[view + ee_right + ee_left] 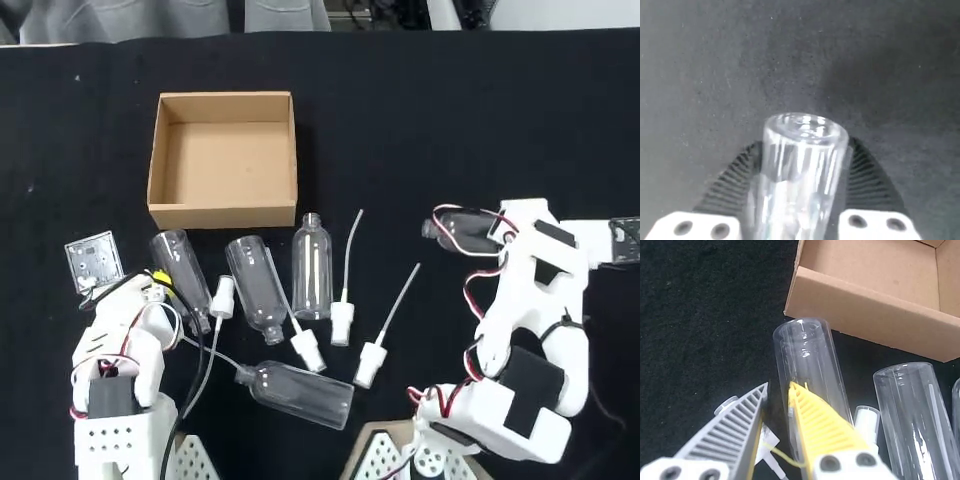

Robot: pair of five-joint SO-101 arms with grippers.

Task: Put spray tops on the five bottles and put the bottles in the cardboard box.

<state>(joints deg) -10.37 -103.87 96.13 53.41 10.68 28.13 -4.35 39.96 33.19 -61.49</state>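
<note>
Nearest the arms' bases, a lying bottle (296, 393) rested on its side on the black table (480, 110). Just past it were the nearest spray top (372, 363), the middle spray top (307, 348) and the long-tubed spray top (342, 322), each trailing a thin tube. The middle one's tube crossed over the middle bottle (255, 288) (912, 410).

The left gripper (160, 292) (778, 386) had its grey and yellow fingers drawn almost together, and a white spray top (769, 440) lay on the table beneath them. Its yellow finger lay right against the left bottle (180, 262) (810, 370). A side spray top (222, 297) (867, 420) sat between that bottle and the middle one. A third bottle (312, 265) lay beside them.

All the bottles were clear plastic, and none of them wore a top. The right gripper (478, 232) (804, 145) was clamped on a held bottle (455, 230) (805, 150), a dark finger on either side, raised above the cloth well apart from the rest.

Farthest off, the open cardboard box (222, 205) (880, 305) stood just beyond the left bottle's end.

The spray top beneath the left gripper was mostly hidden under the fingers. The held bottle was cut off near the wrist, and we could not tell which end pointed outward.
</note>
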